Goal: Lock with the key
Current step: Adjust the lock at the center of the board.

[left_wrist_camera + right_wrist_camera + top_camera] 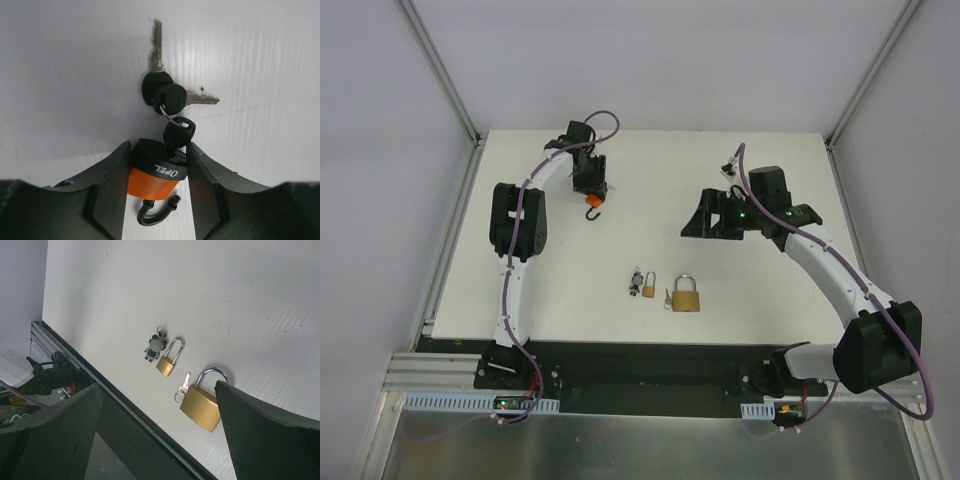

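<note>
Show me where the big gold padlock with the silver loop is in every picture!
Top external: the big brass padlock lies low in the centre, between the two arms.
Left wrist: not in it. Only the orange-and-black lock, held in the left gripper, and its keys show.
Right wrist: lower right of the picture.
Shared landmark: the small brass padlock lies to its left in both views that show it.

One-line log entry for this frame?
left jaws: shut on orange padlock, key inserted, shackle looks open | right jaws: open, empty | large brass padlock, small brass padlock: on table, untouched
</note>
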Robot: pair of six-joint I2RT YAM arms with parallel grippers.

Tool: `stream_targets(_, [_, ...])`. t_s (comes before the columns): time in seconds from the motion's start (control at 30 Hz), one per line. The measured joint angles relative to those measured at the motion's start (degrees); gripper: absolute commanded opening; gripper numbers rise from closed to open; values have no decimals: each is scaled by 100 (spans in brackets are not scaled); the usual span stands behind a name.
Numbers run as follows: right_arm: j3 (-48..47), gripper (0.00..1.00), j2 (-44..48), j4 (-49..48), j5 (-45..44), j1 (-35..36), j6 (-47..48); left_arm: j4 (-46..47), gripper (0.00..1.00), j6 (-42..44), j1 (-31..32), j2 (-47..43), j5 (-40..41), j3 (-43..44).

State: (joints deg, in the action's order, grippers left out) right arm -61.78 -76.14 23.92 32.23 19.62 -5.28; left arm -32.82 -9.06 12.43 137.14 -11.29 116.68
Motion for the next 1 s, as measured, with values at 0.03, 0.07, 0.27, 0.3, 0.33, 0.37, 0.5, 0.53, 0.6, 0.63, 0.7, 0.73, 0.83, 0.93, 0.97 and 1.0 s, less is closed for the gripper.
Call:
stream_targets(0.03, [2, 97, 33, -2, 2, 0, 0, 9, 25, 0, 44, -127, 13, -199])
stream_targets(0.07, [13, 97, 81, 0, 7, 0, 0, 13, 23, 0, 92, -227, 24, -354])
stream_targets(0.27, [131, 97, 297, -4, 15, 0, -4, -33, 29, 120, 479, -852, 243, -1309])
stream_targets(0.3, [157, 97, 321, -2, 15, 0, -4, -48, 36, 192, 560, -898, 284, -1370])
stream_targets(0.33, [192, 97, 352, 2, 15, 0, -4, -48, 40, 280, 623, -922, 299, -1405])
stream_targets(0.37, [214, 97, 374, 0, 15, 0, -7, -46, 43, 378, 684, -938, 310, -1427])
stream_targets(0.5, [293, 97, 494, 20, 13, 0, -11, -2, 57, 708, 901, -992, 295, -1539])
stream_targets(0.53, [302, 97, 520, 22, 13, 0, -11, 63, 61, 774, 946, -1029, 289, -1622])
stream_targets(0.6, [313, 97, 575, 28, 13, 0, -13, 199, 65, 852, 1014, -1185, 170, -1851])
stream_targets(0.63, [321, 97, 599, 28, 13, 0, -13, 262, 67, 859, 1021, -1274, 107, -1989])
stream_targets(0.7, [337, 97, 632, 37, 13, 0, -15, 363, 68, 866, 1054, -1467, -42, -2275])
stream_targets(0.73, [339, 97, 640, 37, 13, -2, -15, 426, 69, 859, 1067, -1578, -127, -2413])
stream_targets(0.83, [345, 97, 669, 35, 13, -2, -15, 636, 73, 785, 1078, -1996, -223, -2837])
stream_targets(0.93, [354, 97, 688, 37, 13, -2, -17, 876, 73, 614, 1078, -2592, -234, -3342])
stream_targets(0.97, [354, 97, 688, 37, 13, -2, -20, 942, 71, 540, 1078, -2824, -227, -3510])
stream_targets(1.0, [354, 97, 688, 37, 13, -2, -20, 1012, 66, 479, 1078, -3056, -227, -3670])
